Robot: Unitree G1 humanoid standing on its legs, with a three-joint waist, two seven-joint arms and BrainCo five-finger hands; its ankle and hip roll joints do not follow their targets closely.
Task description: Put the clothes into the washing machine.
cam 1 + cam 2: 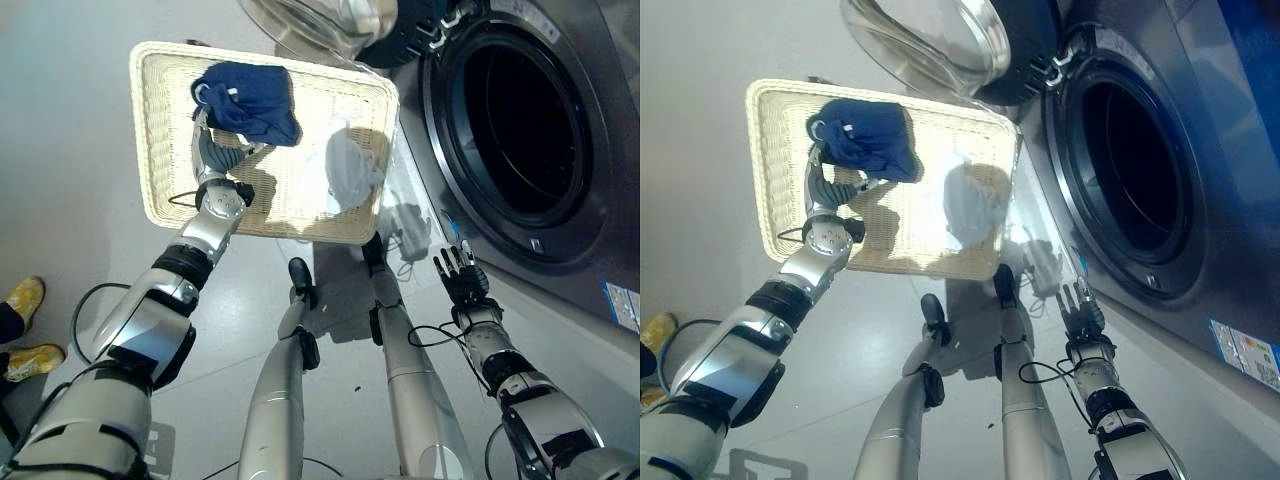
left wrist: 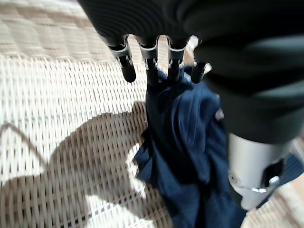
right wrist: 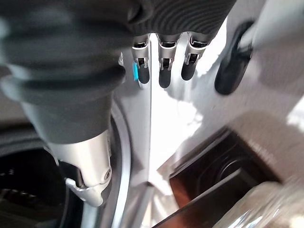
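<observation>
A navy garment (image 1: 248, 103) lay bunched in the wicker basket (image 1: 160, 140) on the floor, beside the washing machine (image 1: 560, 140) with its door (image 1: 930, 35) swung open. The left hand (image 1: 212, 160) reached into it, fingers (image 2: 151, 61) spread at the cloth. The right hand (image 1: 462, 275) hovered near the drum with fingers straight, holding nothing

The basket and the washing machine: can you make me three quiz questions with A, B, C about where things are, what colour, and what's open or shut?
1. Where is the blue cloth?
A in the basket
B in the washing machine
C on the floor

2. What colour is the basket?
A red
B cream
C black

3. The washing machine door is
A shut
B missing
C open

Answers:
1 A, the cloth lies on the wicker by the left hand.
2 B, pale wicker.
3 C, the glass door is swung aside and the drum shows dark.
</observation>
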